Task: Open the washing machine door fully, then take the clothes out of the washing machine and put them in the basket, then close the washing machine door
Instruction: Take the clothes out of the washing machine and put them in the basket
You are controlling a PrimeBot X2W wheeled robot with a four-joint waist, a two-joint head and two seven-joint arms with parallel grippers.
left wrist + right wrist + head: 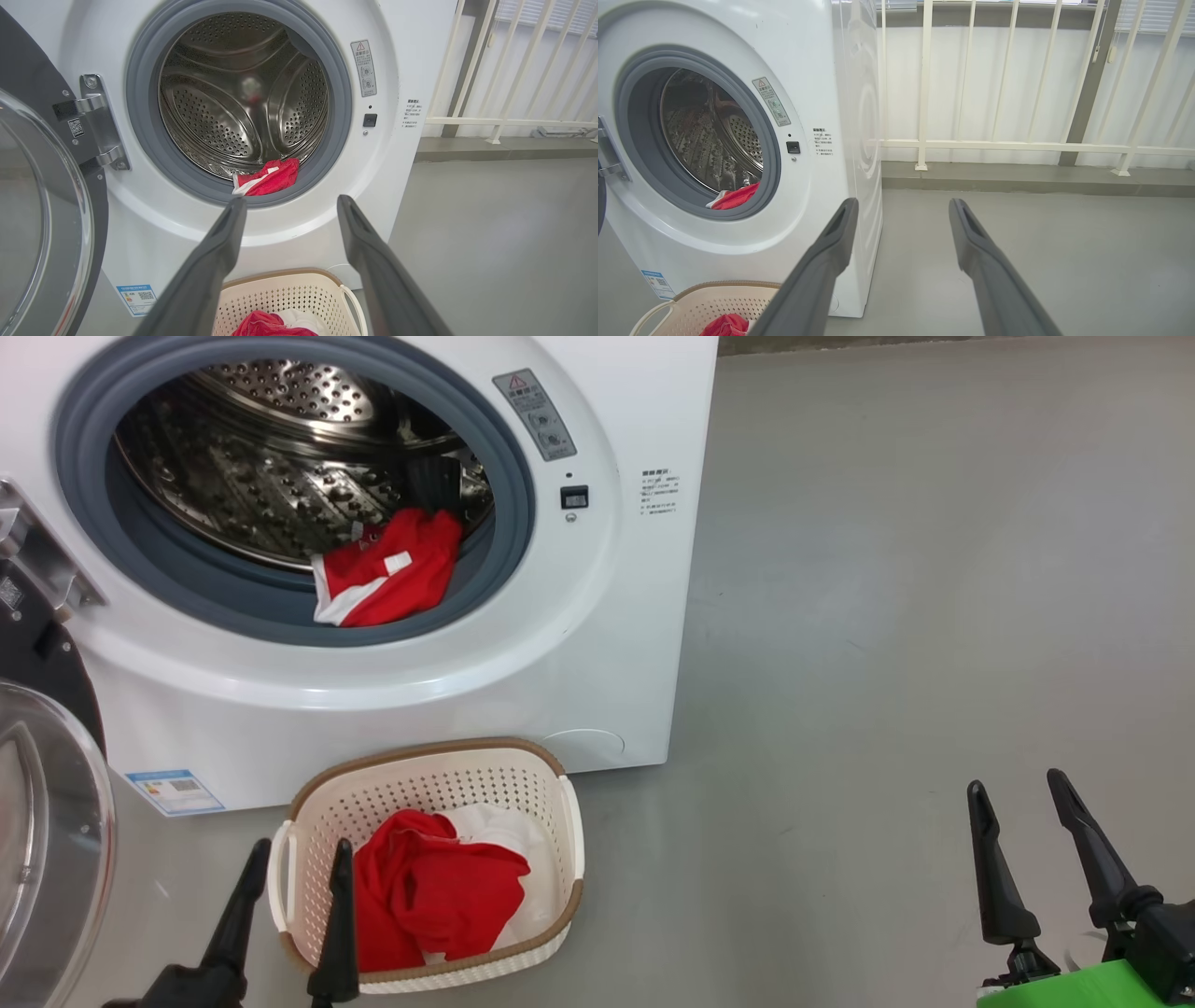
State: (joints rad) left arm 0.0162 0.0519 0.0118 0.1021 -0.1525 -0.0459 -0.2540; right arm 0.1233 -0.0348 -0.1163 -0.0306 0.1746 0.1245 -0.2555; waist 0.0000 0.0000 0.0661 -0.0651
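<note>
The washing machine (597,644) stands with its door (47,840) swung open to the left. A red garment with white trim (383,581) lies on the gasket at the drum's front lip, also seen in the left wrist view (268,178). On the floor before the machine sits the cream basket (571,831), holding red clothes (434,887) and a white piece (495,831). My left gripper (301,847) hangs open over the basket's left edge, nothing between its fingers. My right gripper (1018,786) stands open and empty above bare floor, well to the right.
Grey floor (915,616) stretches to the right of the machine. A white railing (1017,144) on a low kerb runs behind it. The open door's glass bowl (37,224) bulges out at the left, close to my left arm.
</note>
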